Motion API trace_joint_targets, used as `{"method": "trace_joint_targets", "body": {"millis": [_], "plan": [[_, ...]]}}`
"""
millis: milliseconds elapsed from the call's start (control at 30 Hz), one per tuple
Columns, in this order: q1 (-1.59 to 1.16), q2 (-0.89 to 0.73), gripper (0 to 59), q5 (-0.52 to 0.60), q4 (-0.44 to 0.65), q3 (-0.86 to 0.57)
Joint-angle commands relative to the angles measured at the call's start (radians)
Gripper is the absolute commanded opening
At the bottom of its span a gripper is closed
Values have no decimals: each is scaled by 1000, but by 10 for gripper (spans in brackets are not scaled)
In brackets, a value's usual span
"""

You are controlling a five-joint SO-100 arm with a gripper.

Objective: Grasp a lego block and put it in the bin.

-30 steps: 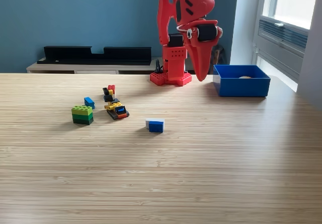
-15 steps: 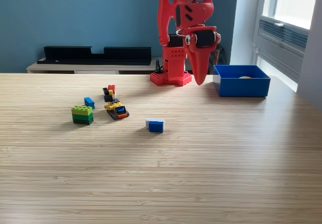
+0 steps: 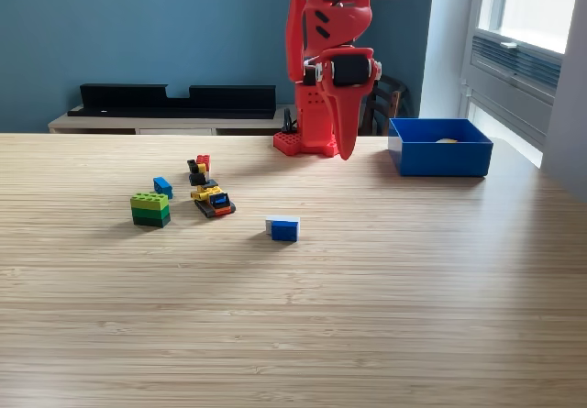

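The red arm [image 3: 321, 50] stands on its base at the far edge of the wooden table [image 3: 385, 316], folded so that its gripper [image 3: 346, 151] points down at a slant, tip hanging just above the tabletop in front of the base. The claw looks closed to a single point and carries nothing. The blue bin [image 3: 440, 147] sits at the far edge toward the exterior view's right, apart from the gripper, with a clear strip of table between them; something pale shows inside it, too small to name.

The lego pieces lie well apart from the arm, toward the exterior view's left and nearer the camera. A blue-and-white block [image 3: 283, 228] sits alone near the middle of the table. Further left are a yellow, black and orange cluster [image 3: 213, 200], a red and black piece [image 3: 199, 168] just behind it, a small blue brick [image 3: 163, 187] and a green stacked block [image 3: 150, 209]. The whole near half of the table is bare wood grain.

Behind the table runs a teal wall [image 3: 138, 23] with a low sideboard [image 3: 165, 119] carrying a long black object [image 3: 179, 98]. A window [image 3: 532, 5] lights the right side
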Motion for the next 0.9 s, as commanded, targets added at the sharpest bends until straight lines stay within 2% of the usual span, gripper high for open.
{"method": "trace_joint_targets", "body": {"millis": [33,400,900], "plan": [[25,26,0,11,-28,-9],[89,26,0,25,-75,-5],[279,21,3,12,-80,-86]]}}
